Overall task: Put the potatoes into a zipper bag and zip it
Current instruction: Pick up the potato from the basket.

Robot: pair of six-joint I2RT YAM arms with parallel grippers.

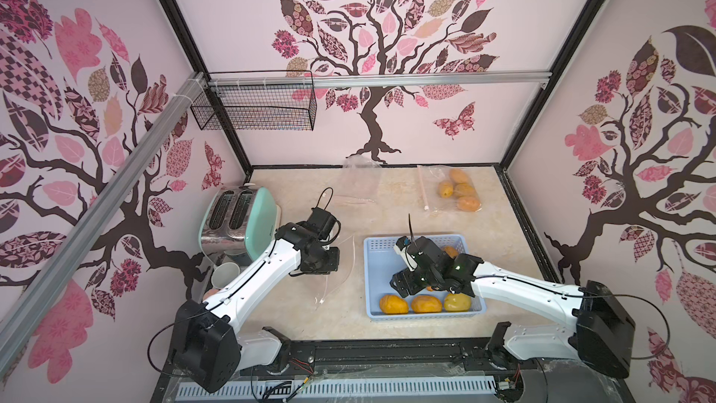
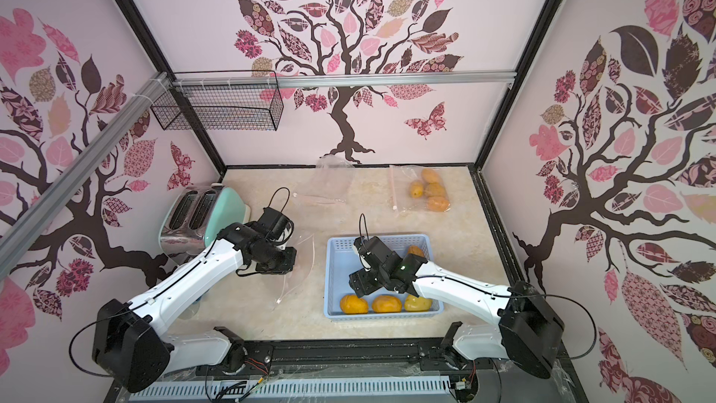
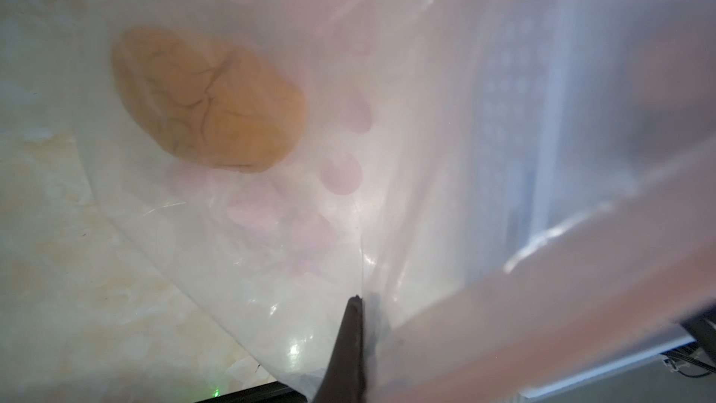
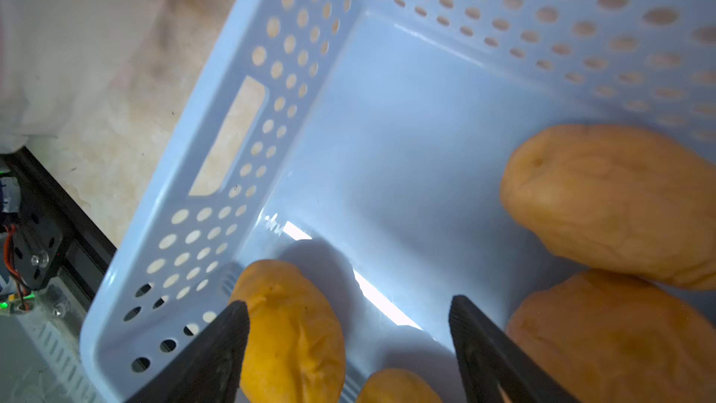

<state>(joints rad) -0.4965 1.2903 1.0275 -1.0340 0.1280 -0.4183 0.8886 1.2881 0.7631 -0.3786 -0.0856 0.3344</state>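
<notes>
The step in hand looks like picking the next potato out of the blue basket (image 1: pixel 379 261), which stands on the desk (image 1: pixel 348 327) on the robot's right side. The right end effector (image 4: pixel 348 304) hangs inside the basket with its jaws spread wide and gripping nothing. One finger (image 4: pixel 228 327) appears just beside the orange potato (image 4: pixel 290 331) in the basket's corner, and two larger potatoes (image 4: pixel 612 203) lie touching each other on the far side of the jaws. The left end effector (image 3: pixel 357 304) is pinched shut on the edge of the zipper bag (image 3: pixel 407 129), holding it up beside the basket, and one wrinkled potato (image 3: pixel 209 98) already lies inside. To do this well, the open jaws should centre over the corner potato's short axis, so both fingers meet its flanks rather than one riding on top, and come down low enough to grip below its widest part. The skin looks soft and wrinkled, so a gentle squeeze should do; a hard one may dent it or make it squirt out. The basket wall is close, so the outer finger needs room to slide between wall and potato. The bag's mouth is floppy clear film, so the release belongs well inside it, not at the lip. In a top view three potatoes (image 1: pixel 426 303) line the basket's front wall.
</notes>
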